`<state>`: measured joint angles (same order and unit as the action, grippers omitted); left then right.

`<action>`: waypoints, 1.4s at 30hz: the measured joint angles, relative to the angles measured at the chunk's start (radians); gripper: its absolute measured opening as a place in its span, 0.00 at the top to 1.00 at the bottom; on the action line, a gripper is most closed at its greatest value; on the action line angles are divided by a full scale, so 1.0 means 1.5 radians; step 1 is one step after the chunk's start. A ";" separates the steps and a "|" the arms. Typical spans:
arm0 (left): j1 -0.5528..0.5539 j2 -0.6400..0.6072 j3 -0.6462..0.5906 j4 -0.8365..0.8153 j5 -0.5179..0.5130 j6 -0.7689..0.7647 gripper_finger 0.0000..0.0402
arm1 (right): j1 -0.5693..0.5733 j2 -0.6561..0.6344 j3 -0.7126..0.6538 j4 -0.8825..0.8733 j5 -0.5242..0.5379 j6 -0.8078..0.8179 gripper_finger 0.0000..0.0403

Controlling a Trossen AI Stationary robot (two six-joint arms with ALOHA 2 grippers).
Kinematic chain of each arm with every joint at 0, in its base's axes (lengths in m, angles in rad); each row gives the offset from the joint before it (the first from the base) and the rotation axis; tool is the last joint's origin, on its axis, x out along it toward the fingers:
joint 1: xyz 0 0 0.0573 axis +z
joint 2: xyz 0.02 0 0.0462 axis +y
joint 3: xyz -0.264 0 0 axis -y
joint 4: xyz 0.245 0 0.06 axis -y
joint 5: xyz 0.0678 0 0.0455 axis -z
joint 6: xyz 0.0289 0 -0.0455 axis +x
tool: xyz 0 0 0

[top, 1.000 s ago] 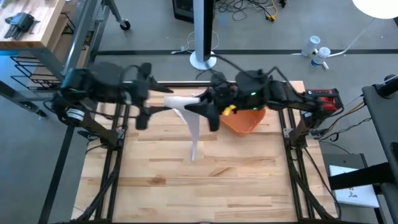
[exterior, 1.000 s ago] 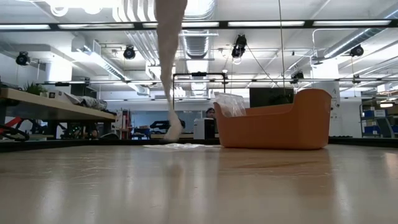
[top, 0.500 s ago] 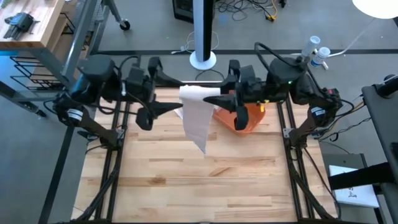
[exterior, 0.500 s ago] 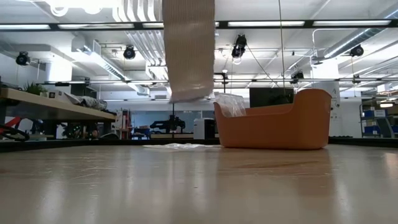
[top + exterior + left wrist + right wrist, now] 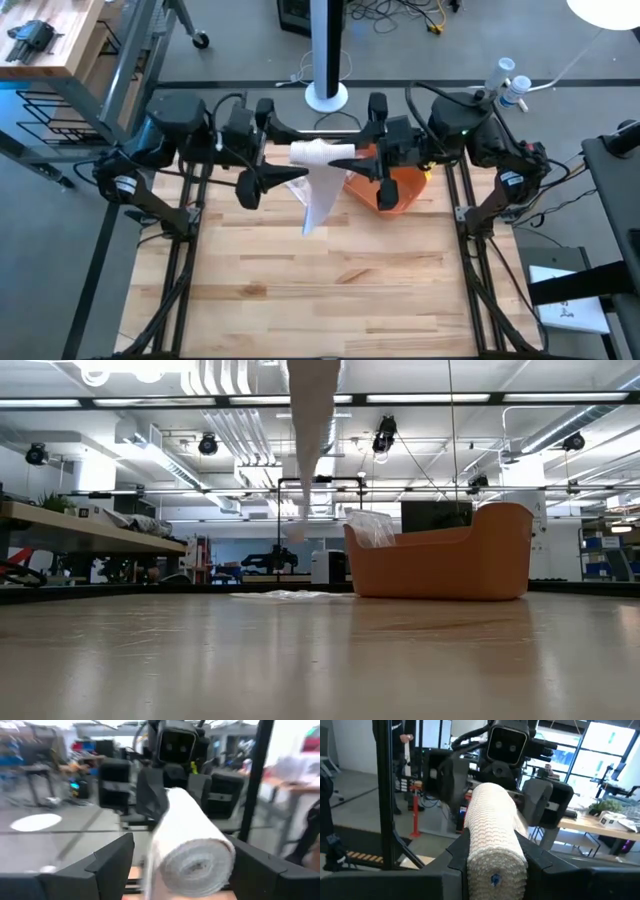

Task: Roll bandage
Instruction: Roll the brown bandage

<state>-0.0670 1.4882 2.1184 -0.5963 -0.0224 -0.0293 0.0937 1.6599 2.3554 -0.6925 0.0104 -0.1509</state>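
While your right claw (image 5: 345, 164) clamps one end of the bandage roll (image 5: 318, 155), your left claw (image 5: 268, 178) sits spread wide at the other end, its fingers (image 5: 107, 857) either side of the roll without pinching it. So the whole roll hangs on one grip, up in the air between the two claws, well above the surface (image 5: 330, 290).

Watch the loose tail (image 5: 316, 205). It drops from under the roll, just below and between the claws, and in the low view it dangles freely with its end clear of the surface. My read: if you spin the roll now with nothing tensioning that tail, the wraps will go on slack and crooked, and the roll could telescope out sideways.

Second worry: the right claw's hold. In the right wrist view the roll (image 5: 492, 845) sits squeezed between the fingers (image 5: 455, 855), but soft fabric gives. Should the roll twist or slide in that grip, it falls straight down to the surface, or into the orange bin (image 5: 400, 192) just beneath the right claw.

Third: when you close the left claw, aim for the roll's end and not the hanging tail. Catch the tail by mistake and pulling apart would probably unwind what you have instead of winding it.

Keep both arms level too; tilt one and the tail drifts off-centre.
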 joint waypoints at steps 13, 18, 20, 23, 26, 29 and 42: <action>0.003 0.015 0.016 -0.008 -0.008 0.119 0.30 | -0.001 0.000 0.000 -0.051 0.030 0.042 0.77; 0.007 0.031 0.012 -0.004 0.004 0.113 0.31 | 0.000 0.002 0.001 -0.030 0.033 0.047 0.77; 0.012 0.037 0.012 -0.004 0.005 0.101 0.32 | 0.000 0.003 0.001 -0.034 0.034 0.041 0.77; 0.022 0.040 0.012 -0.004 0.006 0.073 0.33 | 0.000 0.003 0.001 -0.039 0.034 0.041 0.77; 0.033 0.039 0.012 0.000 0.011 0.041 0.35 | -0.001 0.003 0.001 -0.036 0.038 0.037 0.77; 0.044 0.038 0.012 -0.002 0.048 0.018 0.39 | -0.001 0.003 0.001 -0.038 0.039 0.032 0.77; 0.056 0.035 0.013 -0.022 0.081 0.047 0.78 | -0.001 0.003 0.000 -0.038 0.051 0.066 0.74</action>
<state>0.0171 1.5412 2.1372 -0.6292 0.0990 0.0407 0.0925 1.6646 2.3558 -0.7501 0.0864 -0.0516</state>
